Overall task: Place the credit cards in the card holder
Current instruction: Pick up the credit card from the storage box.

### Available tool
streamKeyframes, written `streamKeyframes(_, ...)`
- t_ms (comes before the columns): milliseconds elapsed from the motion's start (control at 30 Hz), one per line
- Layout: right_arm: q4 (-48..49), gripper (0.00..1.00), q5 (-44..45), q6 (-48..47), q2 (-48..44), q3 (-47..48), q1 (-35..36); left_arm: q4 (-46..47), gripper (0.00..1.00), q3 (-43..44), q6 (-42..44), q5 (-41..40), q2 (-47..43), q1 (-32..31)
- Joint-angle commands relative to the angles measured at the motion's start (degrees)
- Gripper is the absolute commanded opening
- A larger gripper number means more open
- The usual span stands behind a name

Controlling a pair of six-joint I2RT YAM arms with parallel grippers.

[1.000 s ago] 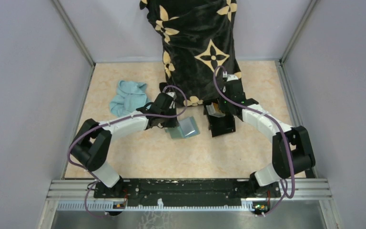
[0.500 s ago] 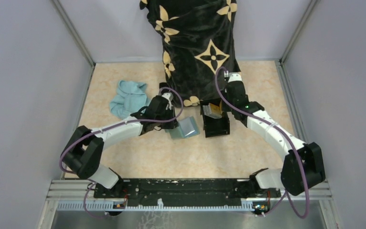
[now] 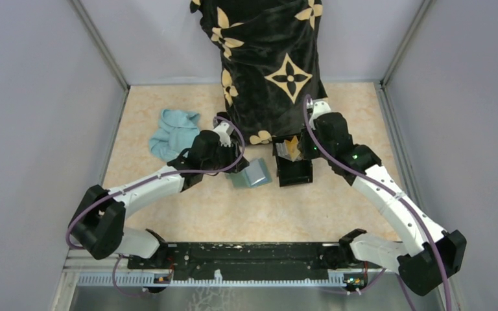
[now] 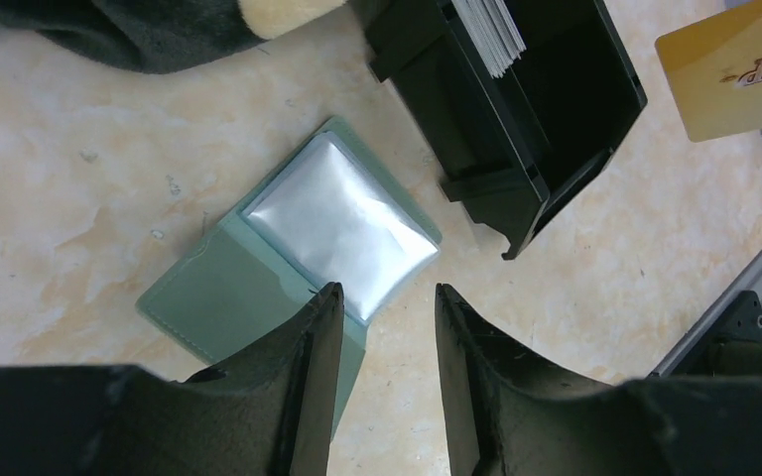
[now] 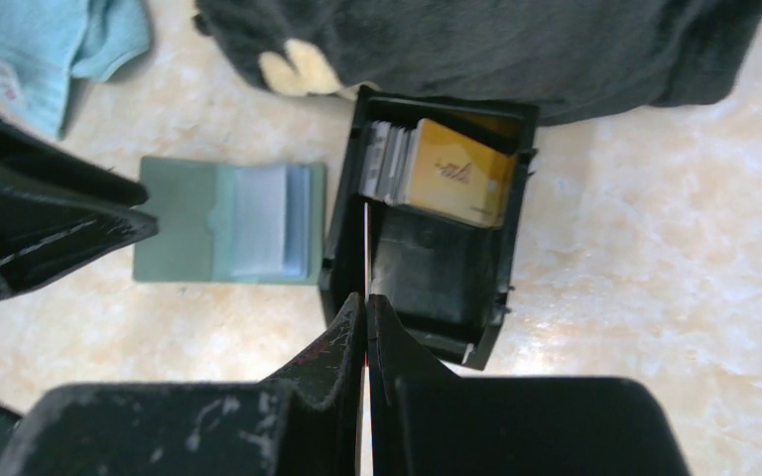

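Observation:
The sage-green card holder (image 4: 220, 307) lies open on the table, with a silvery clear sleeve (image 4: 337, 223) on its right half. It also shows in the top view (image 3: 251, 173) and the right wrist view (image 5: 174, 223). My left gripper (image 4: 382, 297) is open and empty, hovering over the holder's near edge (image 3: 232, 159). My right gripper (image 5: 367, 297) is shut on a tan-orange credit card (image 4: 734, 69), seen edge-on (image 5: 365, 248), held above the black box (image 3: 292, 148). More cards (image 5: 442, 174) stand in the box.
The black open box (image 3: 295, 172) sits right of the holder. A black cloth with tan flowers (image 3: 266, 58) hangs at the back, its hem on the table. A light blue cloth (image 3: 174, 133) lies back left. Grey walls close in both sides.
My right arm has swung its elbow out to the right and lifted the tan-orange card out of the box. My left gripper has risen higher above the holder.

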Motion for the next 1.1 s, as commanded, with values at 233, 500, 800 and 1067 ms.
streamKeyframes(233,4.6,0.0,-20.2,1.7,2.4,-4.7,0.3,9.6,0.46,-5.4,2.0,10.0,-0.9,2.1)
streamKeyframes(500,9.0,0.0,-29.1,2.9,5.4,-6.7,0.3,21.3,0.52,-10.3,1.4,22.8,-4.2,5.6)
streamKeyframes(800,15.1,0.0,-36.2,5.1,9.8,-7.7,0.3,25.0,0.53,-10.7,0.9,31.4,-2.0,6.2)
streamKeyframes(1067,18.2,0.0,-40.7,6.3,13.5,-6.5,0.4,24.5,0.53,-9.9,1.5,33.2,0.1,6.3)
